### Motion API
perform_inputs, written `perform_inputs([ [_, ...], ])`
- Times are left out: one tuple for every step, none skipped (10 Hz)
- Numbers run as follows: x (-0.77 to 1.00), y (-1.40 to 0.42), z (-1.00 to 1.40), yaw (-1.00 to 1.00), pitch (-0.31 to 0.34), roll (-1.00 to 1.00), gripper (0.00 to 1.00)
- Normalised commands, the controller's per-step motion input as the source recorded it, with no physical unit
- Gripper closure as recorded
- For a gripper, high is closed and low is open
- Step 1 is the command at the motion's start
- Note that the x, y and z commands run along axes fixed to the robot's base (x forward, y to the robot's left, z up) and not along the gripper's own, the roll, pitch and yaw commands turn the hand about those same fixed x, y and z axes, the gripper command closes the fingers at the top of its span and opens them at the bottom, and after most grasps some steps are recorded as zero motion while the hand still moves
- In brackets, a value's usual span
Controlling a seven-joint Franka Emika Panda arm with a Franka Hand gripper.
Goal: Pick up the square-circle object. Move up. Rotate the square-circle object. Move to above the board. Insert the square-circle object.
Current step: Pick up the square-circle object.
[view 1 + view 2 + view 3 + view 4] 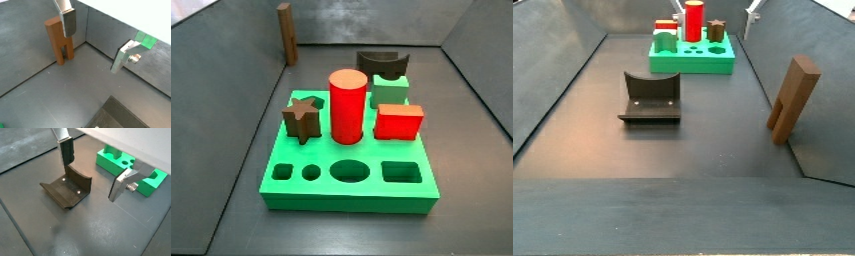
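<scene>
Listing risks against items, left to right across a side view:

- Square-circle object [287, 33]: stands upright on its two prongs, hard against the grey side wall, well apart from the board. Risk: the wall probably leaves little room for a finger behind it, so a closing grasp may shove or topple it. A tall piece on thin prongs likely tips easily.
- Star block [301, 115]: seated on the board [345, 198], behind the small holes. Risk: may crowd a descending piece.
- Small square hole [286, 171] and small round hole [311, 172]: both vacant, and probably where the prongs go. Risk: a slight error in rotation would likely jam a prong on the rim.
- Red cylinder [348, 105]: tallest thing on the board. Risk: a low transit could knock it.
- Red cube [398, 122]: seated at the right. No evident risk.

Gripper [93, 50]: not in this side view. In a wrist view its jaws stand wide apart and hold nothing, with one finger [69, 22] near the brown piece and the piece not between the fingers. Risk: closing from here would probably catch nothing.

Fixture [67, 188]: on the floor below the gripper [90, 180]. Risk: a straight descent may strike it
</scene>
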Motion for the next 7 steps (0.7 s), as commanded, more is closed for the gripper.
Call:
perform_inputs([
  [-0.15, 0.26, 0.0, -0.09, 0.011, 0.0, 0.0],
  [-0.62, 0.41, -0.01, -0.31, 0.0, 0.03, 0.0],
  [-0.97, 0.07, 0.0, -0.07, -0.123, 0.0, 0.0],
  [-0.94, 0.1, 0.0, 0.0, -0.124, 0.04, 0.0],
  [-1.0, 0.04, -0.08, 0.0, -0.184, 0.07, 0.0],
  [-1.0, 0.04, -0.12, 0.0, -0.179, 0.03, 0.0],
  [-1.0, 0.07, -0.09, 0.0, -0.171, 0.06, 0.0],
])
